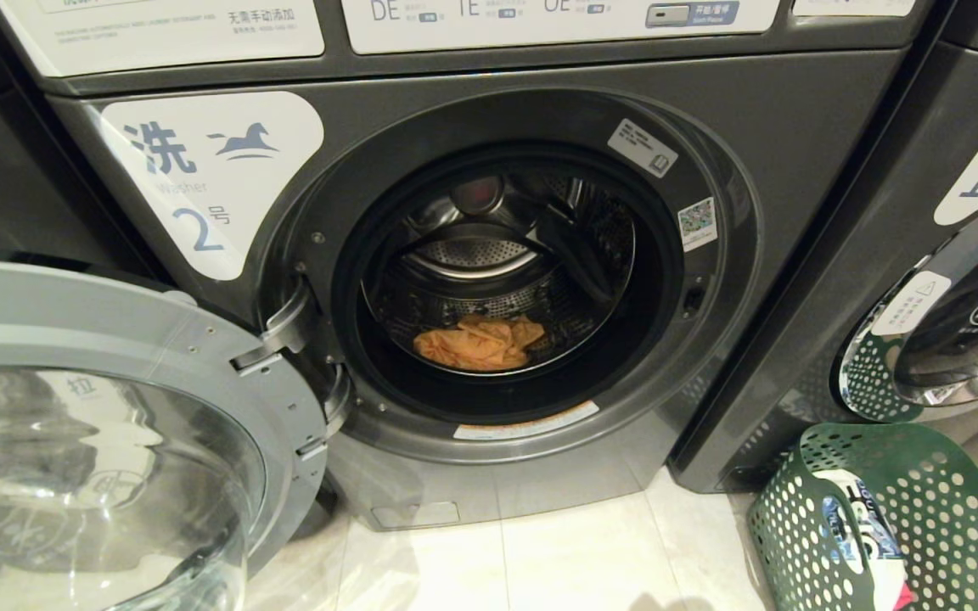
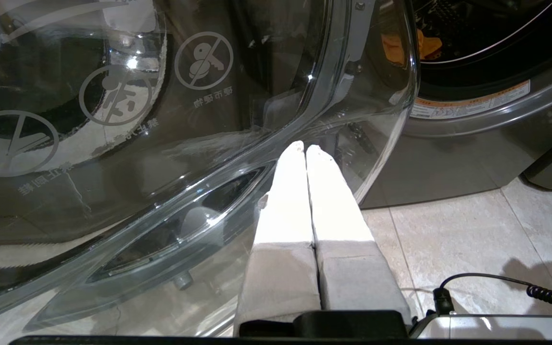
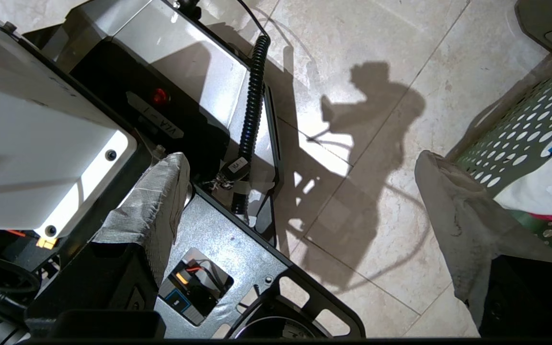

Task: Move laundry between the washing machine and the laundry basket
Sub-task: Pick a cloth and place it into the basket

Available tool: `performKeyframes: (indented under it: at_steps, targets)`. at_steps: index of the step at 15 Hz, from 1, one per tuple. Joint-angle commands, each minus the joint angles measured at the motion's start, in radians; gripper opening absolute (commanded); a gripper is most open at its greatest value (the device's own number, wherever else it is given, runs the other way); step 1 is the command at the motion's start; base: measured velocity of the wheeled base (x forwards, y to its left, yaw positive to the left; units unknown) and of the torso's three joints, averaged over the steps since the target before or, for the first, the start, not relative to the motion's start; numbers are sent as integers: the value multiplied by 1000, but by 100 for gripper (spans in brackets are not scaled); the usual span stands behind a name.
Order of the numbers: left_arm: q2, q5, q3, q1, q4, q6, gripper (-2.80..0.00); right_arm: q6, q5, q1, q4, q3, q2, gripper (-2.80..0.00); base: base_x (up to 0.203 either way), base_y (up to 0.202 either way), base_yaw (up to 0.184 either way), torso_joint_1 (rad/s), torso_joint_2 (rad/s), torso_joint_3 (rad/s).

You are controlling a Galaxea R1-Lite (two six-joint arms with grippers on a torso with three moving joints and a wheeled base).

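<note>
The washing machine [image 1: 795, 153] marked 2 stands with its glass door [image 1: 115, 424] swung open to the left. An orange garment [image 1: 480, 344] lies at the bottom of the drum and also shows past the door in the left wrist view [image 2: 427, 45]. The green perforated laundry basket [image 1: 803, 509] sits on the floor at the lower right, with white-and-blue laundry [image 1: 867, 526] in it. My left gripper [image 2: 304, 148] is shut and empty, close to the door glass. My right gripper [image 3: 302, 163] is open and empty above the floor, beside the basket [image 3: 515, 143]. Neither arm shows in the head view.
A second washer [image 1: 964, 255] stands at the right, just behind the basket. My own base [image 3: 113, 96] and a coiled black cable [image 3: 252, 96] lie under the right gripper. Pale floor tiles [image 1: 557, 560] run in front of the machine.
</note>
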Motion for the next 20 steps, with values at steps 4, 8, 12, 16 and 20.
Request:
performKeyframes:
  at_steps: [4,8,12,16,20]
  targets:
    - [0,0,0,0,0,-1,-280,2,-10,5,2,-1,-3,0,0,0,0,0,0,0]
    - [0,0,0,0,0,-1,-280,2,-11,5,2,3,-20,0,0,0,0,0,0,0]
    - [0,0,0,0,0,-1,-280,2,-11,6,1,5,-24,0,4,-9,158,-1,3,4]
    - [0,0,0,0,0,-1,-280,2,-12,5,-1,-2,-18,0,1,-5,127,2,5,1]
    - [0,0,0,0,0,-1,-280,36,-13,-37,-18,-34,92,0,0,0,0,0,0,0]
